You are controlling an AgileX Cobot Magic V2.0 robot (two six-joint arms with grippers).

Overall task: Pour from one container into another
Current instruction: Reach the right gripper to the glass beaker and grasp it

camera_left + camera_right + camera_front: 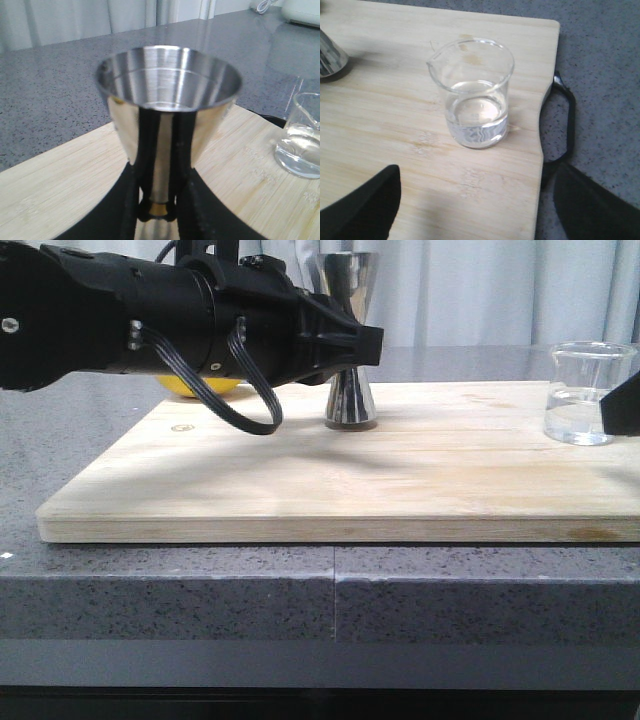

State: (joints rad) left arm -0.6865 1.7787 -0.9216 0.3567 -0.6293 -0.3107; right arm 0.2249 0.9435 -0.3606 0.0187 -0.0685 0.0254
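The left gripper (156, 212) is clasping the tall shiny steel hourglass jigger (167, 107) at its gold-banded waist, probably a slippery, rigid hold. The right gripper (470, 205), jaws spread, is hovering near the small clear glass beaker (476, 95), which looks fragile, slick and part-filled; gripping mid-wall seems best.

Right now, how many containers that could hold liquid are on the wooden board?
2: the steel jigger toward the board's back middle, at the left claw, and the glass beaker near the board's right edge. Nothing else shows; the arm may hide something.

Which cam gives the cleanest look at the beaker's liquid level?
Right wrist view: the beaker sits whole and centred, the liquid line low in the glass. Front view shows it at the right edge, partly cut by the right gripper. Left wrist view catches only part.
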